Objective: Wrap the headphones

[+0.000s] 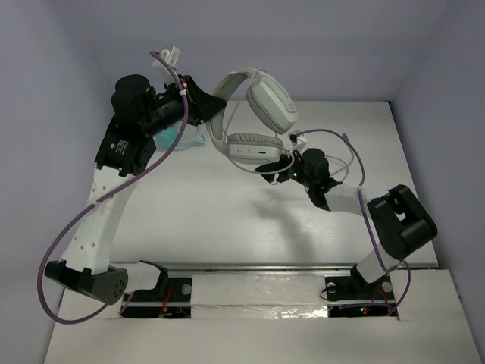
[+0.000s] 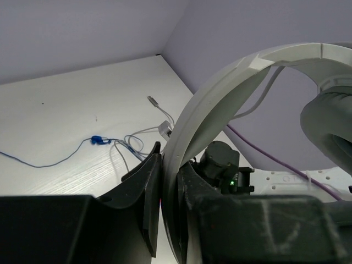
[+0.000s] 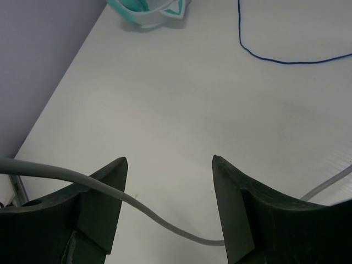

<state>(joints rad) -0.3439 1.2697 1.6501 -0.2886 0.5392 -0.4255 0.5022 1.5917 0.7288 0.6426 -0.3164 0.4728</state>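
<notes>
The white headphones [image 1: 261, 125] hang in the air at the back of the table, one earcup above the other. My left gripper [image 1: 210, 106] is shut on their wide headband [image 2: 220, 93], which stands clamped between the two black jaws [image 2: 168, 159]; an earcup [image 2: 330, 124] shows at the right. My right gripper [image 1: 276, 168] sits just below the lower earcup. It is open [image 3: 169, 159], and the thin grey cable [image 3: 165, 220] sags across the gap between its fingers, above the table.
The teal headphones [image 1: 182, 138] lie on the table under my left arm and show at the top of the right wrist view [image 3: 148, 11]. Their blue cable [image 3: 275, 58] trails over the white table [image 1: 227, 220]. More grey cable and a plug [image 2: 154, 101] lie near the back wall.
</notes>
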